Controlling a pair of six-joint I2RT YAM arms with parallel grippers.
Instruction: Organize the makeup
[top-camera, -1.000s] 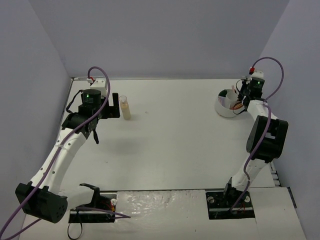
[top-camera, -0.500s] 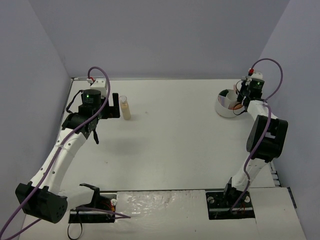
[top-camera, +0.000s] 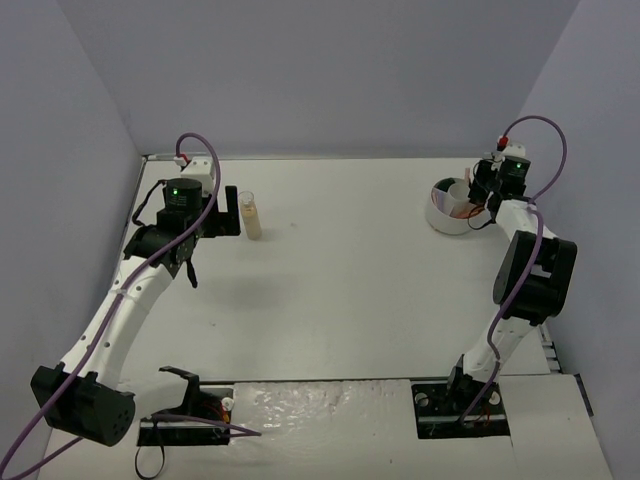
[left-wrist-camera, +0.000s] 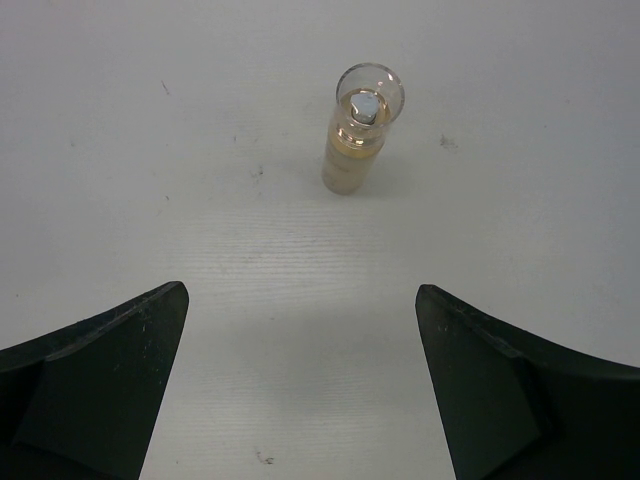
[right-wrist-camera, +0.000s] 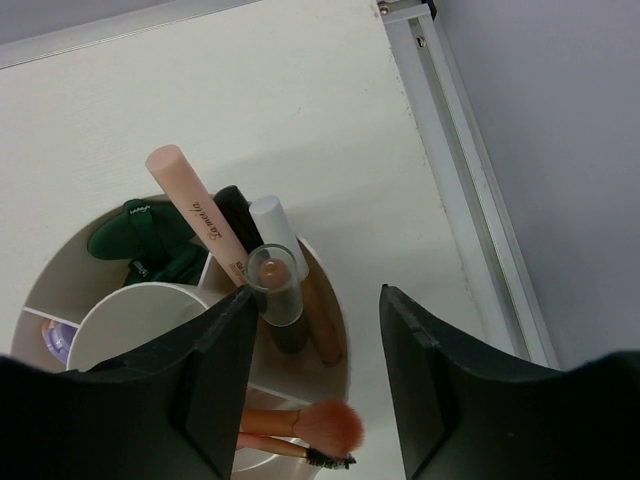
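Observation:
A small clear bottle of beige liquid (top-camera: 250, 216) stands upright on the table at the far left. My left gripper (top-camera: 226, 212) is open and empty just left of it; in the left wrist view the bottle (left-wrist-camera: 358, 135) stands ahead of the gripper (left-wrist-camera: 300, 300), apart from the fingers. My right gripper (top-camera: 482, 190) hovers open and empty over the white divided bowl (top-camera: 445, 222). In the right wrist view the gripper (right-wrist-camera: 312, 300) is above the bowl (right-wrist-camera: 55, 262), which holds a pink tube (right-wrist-camera: 198, 213), a white-capped stick (right-wrist-camera: 273, 222), a clear-capped bottle (right-wrist-camera: 274, 284), dark green discs (right-wrist-camera: 140, 240) and brushes (right-wrist-camera: 320, 425).
A lilac item (right-wrist-camera: 55, 340) lies in a left compartment of the bowl. A metal rail (right-wrist-camera: 465, 170) runs along the table's right edge beside the bowl. Grey walls close in the table at the back and both sides.
The bowl has shifted slightly left under my right gripper, showing more of its centre cup. The left arm and the bottle have not moved.

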